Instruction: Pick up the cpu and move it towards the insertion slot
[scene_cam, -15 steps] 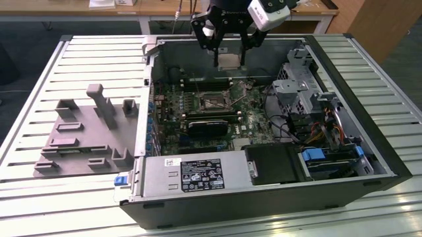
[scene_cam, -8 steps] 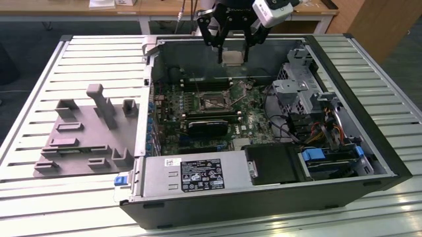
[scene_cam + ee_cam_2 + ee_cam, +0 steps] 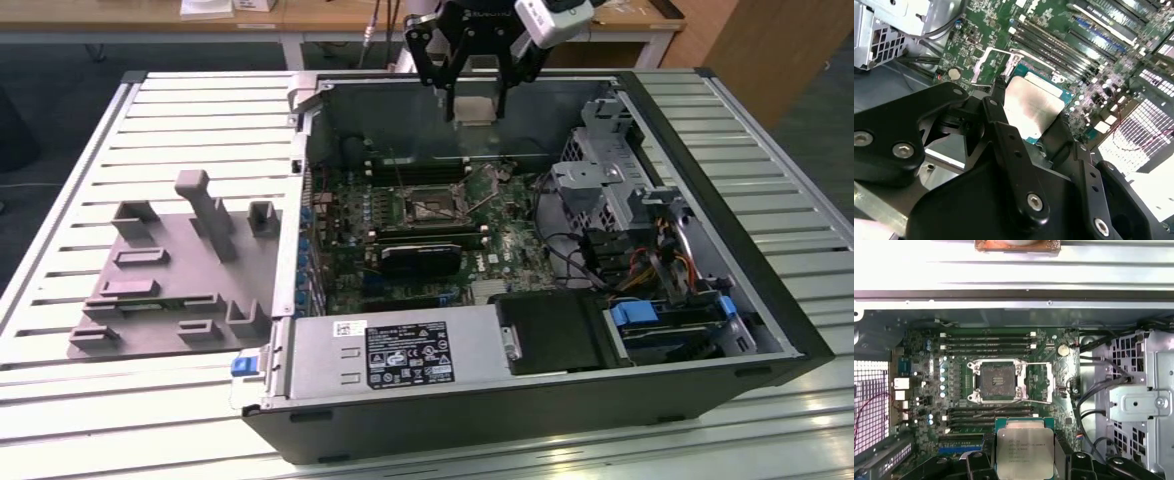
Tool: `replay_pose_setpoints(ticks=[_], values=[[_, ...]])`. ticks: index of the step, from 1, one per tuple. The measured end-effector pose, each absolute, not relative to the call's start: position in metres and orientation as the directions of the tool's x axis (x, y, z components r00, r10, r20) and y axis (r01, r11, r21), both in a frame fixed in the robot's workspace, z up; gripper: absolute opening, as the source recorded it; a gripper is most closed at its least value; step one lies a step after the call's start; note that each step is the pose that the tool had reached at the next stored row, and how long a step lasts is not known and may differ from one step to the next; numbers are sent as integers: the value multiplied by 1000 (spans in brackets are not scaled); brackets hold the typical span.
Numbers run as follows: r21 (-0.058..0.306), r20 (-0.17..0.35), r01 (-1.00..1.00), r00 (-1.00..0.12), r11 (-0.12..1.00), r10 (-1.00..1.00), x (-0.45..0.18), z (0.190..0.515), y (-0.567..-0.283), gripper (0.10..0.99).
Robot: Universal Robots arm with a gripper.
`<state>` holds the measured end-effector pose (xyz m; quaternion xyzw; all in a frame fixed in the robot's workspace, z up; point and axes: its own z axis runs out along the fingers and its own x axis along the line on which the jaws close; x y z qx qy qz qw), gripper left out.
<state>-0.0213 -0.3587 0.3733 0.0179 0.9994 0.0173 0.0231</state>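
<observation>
Open computer case on slatted table, grey plastic fixture beside it

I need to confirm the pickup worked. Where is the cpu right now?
The cpu is gripped in the tool, held in the air above the open case, short of the slot in the first wrist view.

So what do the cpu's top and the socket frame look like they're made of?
The cpu, held in the gripper, has a top that looks like brushed silvery metal with a matte sheen in both wrist views; its rim looks like pale green board material. The insertion slot has a frame that looks like bright polished metal, glinting at the edges, around a dark, dull centre, probably plastic.
</observation>
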Motion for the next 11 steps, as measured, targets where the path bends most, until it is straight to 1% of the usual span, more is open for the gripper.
replay_pose_setpoints(ticks=[4, 11], values=[[35, -46, 33, -998, 999, 35, -21, 372, -353, 545], [35, -46, 32, -998, 999, 34, -21, 372, -352, 545]])
